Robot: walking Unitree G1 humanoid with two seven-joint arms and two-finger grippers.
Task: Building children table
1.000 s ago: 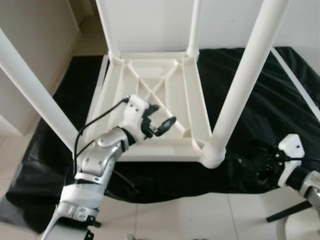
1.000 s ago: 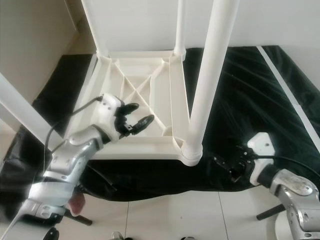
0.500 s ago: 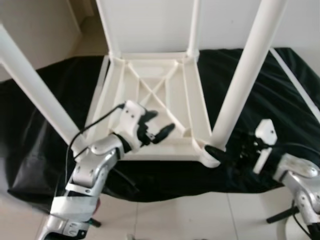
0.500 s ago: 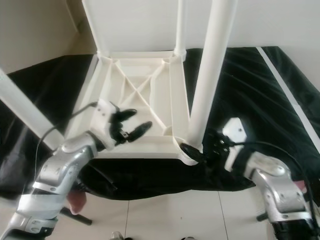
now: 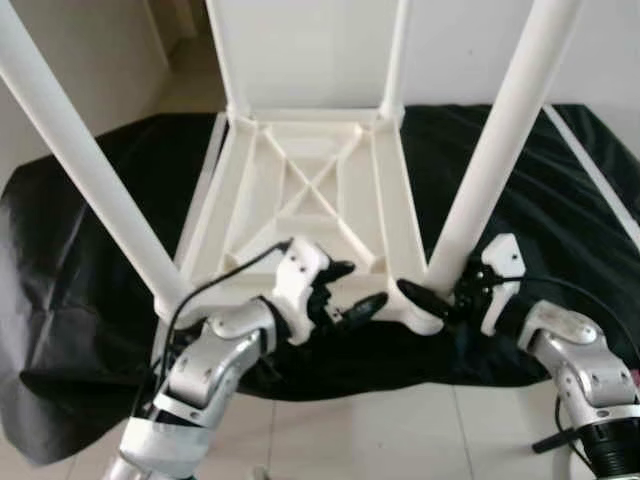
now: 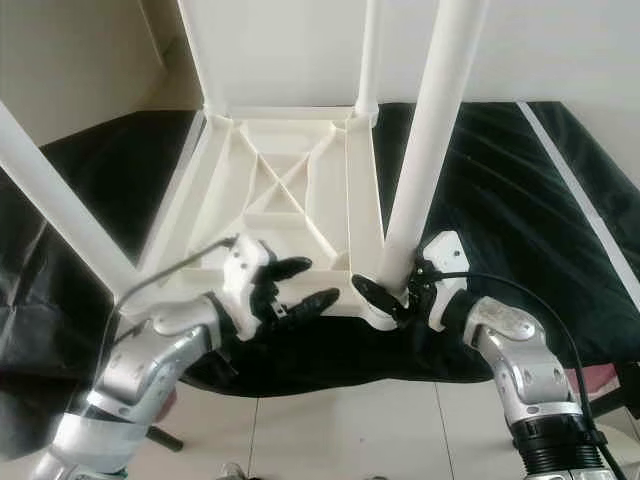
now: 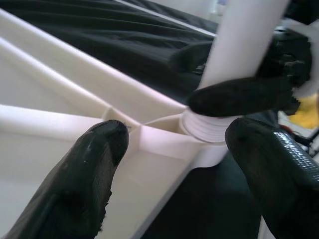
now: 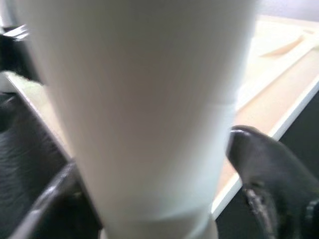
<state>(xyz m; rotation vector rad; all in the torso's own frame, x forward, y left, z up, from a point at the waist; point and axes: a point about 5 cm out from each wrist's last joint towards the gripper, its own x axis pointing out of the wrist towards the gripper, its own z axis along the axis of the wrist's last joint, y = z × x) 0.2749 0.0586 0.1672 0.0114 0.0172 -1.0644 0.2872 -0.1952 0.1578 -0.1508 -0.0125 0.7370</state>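
A white plastic children's table (image 5: 310, 190) lies upside down on a black cloth (image 5: 560, 170), its legs pointing up. My right gripper (image 5: 432, 290) is open around the base of the front right leg (image 5: 495, 150), just above its corner socket (image 7: 204, 127). In the right wrist view that leg (image 8: 144, 99) stands between the two fingers (image 8: 269, 174). My left gripper (image 5: 357, 287) is open over the table's front rail, a short way left of that corner, holding nothing. The front left leg (image 5: 80, 170) rises beside my left arm.
Two rear legs (image 5: 395, 50) and a white panel (image 5: 300, 50) stand at the back against the wall. A white strip (image 5: 590, 160) lies on the cloth at the right. White tiled floor (image 5: 400, 430) lies in front, with a dark stand leg (image 5: 560, 435) at the lower right.
My right gripper has moved left from the cloth to the front right leg and has its open fingers either side of its base. My left gripper has shifted right along the front rail toward that corner.
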